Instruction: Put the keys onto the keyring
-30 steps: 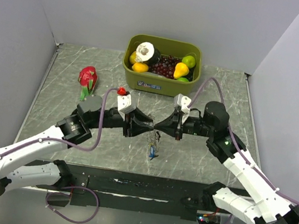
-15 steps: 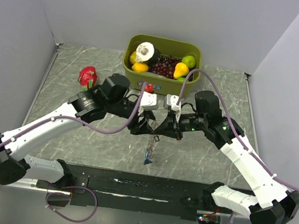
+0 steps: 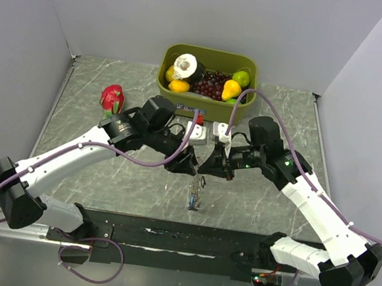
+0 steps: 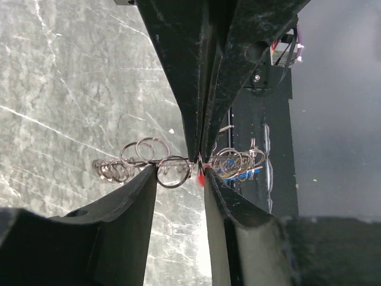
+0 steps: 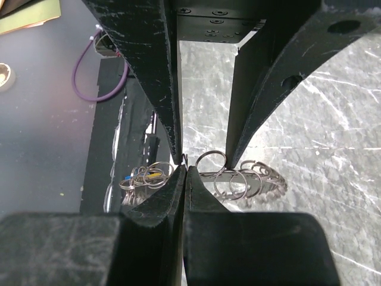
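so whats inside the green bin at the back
The green bin holds dark grapes, a green fruit, a yellow pear, an orange fruit and a white roll. They cover its floor.

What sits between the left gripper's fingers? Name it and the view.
The keyring's silvery loops, with the right gripper's shut tips pinching them there; the left wrist view shows it.

No writing is legible (the label on the green bin (image 3: 217, 111) blurs).

Left gripper (image 3: 188, 163) and right gripper (image 3: 206, 167) tip to tip over counter (image 3: 97, 100) centre; keyring (image 3: 195, 184) with keys (image 3: 193, 199) dangles beneath.
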Controlling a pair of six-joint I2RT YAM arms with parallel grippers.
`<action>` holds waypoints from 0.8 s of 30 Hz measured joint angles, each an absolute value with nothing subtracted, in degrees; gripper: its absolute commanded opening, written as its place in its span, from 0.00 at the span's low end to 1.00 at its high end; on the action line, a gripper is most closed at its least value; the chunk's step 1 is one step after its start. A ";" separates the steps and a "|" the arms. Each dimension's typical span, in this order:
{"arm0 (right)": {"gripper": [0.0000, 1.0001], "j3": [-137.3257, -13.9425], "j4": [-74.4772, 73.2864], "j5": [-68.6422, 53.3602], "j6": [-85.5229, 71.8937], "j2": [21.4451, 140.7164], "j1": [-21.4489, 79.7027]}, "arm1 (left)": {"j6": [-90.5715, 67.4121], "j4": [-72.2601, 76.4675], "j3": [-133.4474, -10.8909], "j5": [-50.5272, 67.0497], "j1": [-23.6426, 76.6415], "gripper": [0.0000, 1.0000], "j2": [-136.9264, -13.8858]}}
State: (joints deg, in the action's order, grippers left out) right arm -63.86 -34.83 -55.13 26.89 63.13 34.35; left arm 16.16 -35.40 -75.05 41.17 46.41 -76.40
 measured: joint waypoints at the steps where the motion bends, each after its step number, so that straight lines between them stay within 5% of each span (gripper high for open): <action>1: 0.00 -63.86 -34.94 -55.11 26.89 63.13 34.35 | 15.94 -35.38 -75.05 41.23 46.41 0.41 -76.49; 9: 0.00 -63.86 -34.92 -55.22 26.87 63.16 34.24 | 13.80 -33.76 -75.02 41.19 46.44 0.45 -76.95; 12: 0.00 -63.86 -34.76 -55.07 26.89 63.16 34.22 | 12.86 -33.23 -75.00 41.19 46.44 0.27 -77.12; 14: 0.00 -63.86 -35.24 -54.74 26.61 63.18 34.00 | 12.51 -33.23 -74.89 40.75 46.44 0.04 -77.21; 20: 0.01 -63.75 -35.59 -53.19 26.41 63.31 33.32 | 12.34 -32.93 -75.05 42.22 46.41 0.01 -78.54; 24: 0.19 -63.42 -34.79 -52.62 25.56 63.00 33.23 | 11.29 -31.59 -74.48 41.69 46.37 0.01 -78.24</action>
